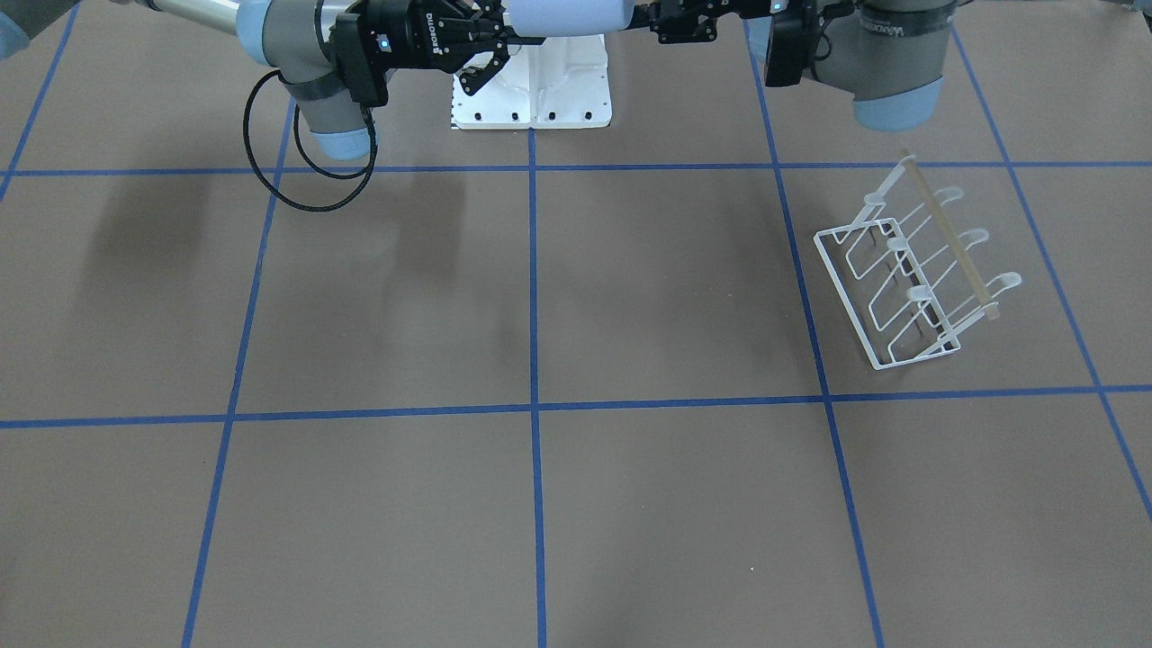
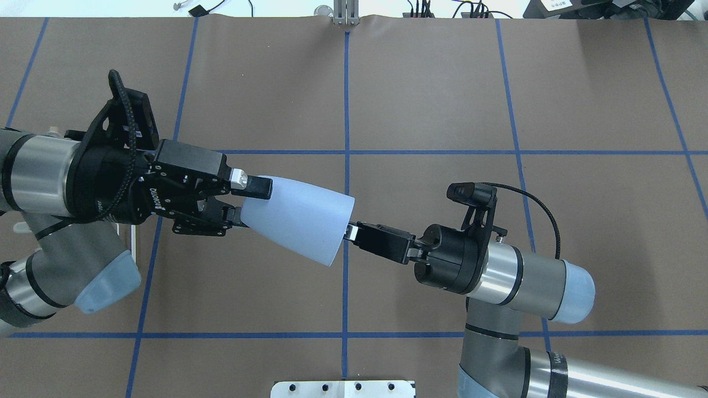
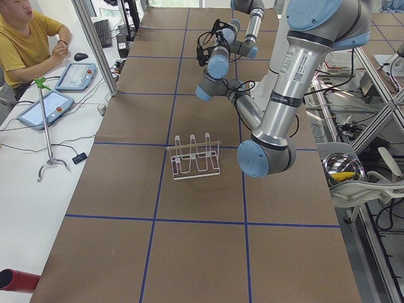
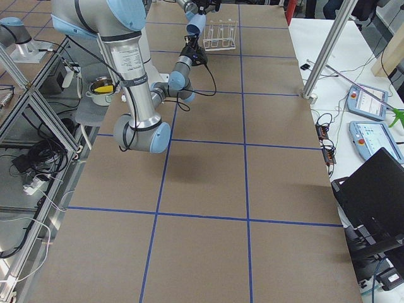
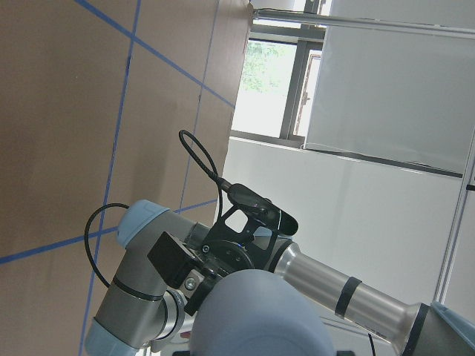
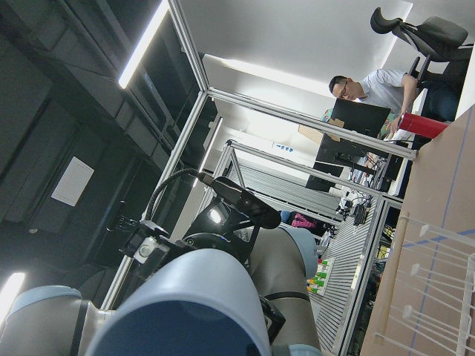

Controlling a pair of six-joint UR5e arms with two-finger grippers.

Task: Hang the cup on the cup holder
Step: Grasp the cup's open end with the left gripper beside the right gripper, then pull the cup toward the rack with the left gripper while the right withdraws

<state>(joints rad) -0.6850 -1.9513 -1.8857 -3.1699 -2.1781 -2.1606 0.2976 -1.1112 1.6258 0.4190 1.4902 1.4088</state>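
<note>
**Cup (image 2: pixel 298 218) held level in the air between the two grippers**

The cup lies on its side above the table (image 1: pixel 378 288), touching nothing below it. In the overhead view it sits just left of centre. Its narrow closed end points to the frame's left and its wide open mouth points right and slightly down. In the front-facing view only its lower edge shows, at the top centre of the frame.

Left gripper (image 2: pixel 246 202): it enters from the left of the overhead view. Its fingers (image 2: pixel 255 187) sit one on each side of the cup's narrow end and are clamped against it.

Right gripper (image 2: pixel 351 232): it enters from the lower right of the overhead view, seen edge-on. Its tip meets the rim of the cup's mouth. From these views I cannot tell whether its jaws are pressed onto the rim wall or stand apart around it.

Cup holder (image 1: pixel 919 292): it stands on the table in the right part of the front-facing view, at mid height and well apart from the cup. The white wire frame leans, and its round-tipped prongs are all bare. The wooden rod (image 1: pixel 955 243) runs along its top edge. In the right wrist view part of its wire frame shows at the lower right edge.
</note>
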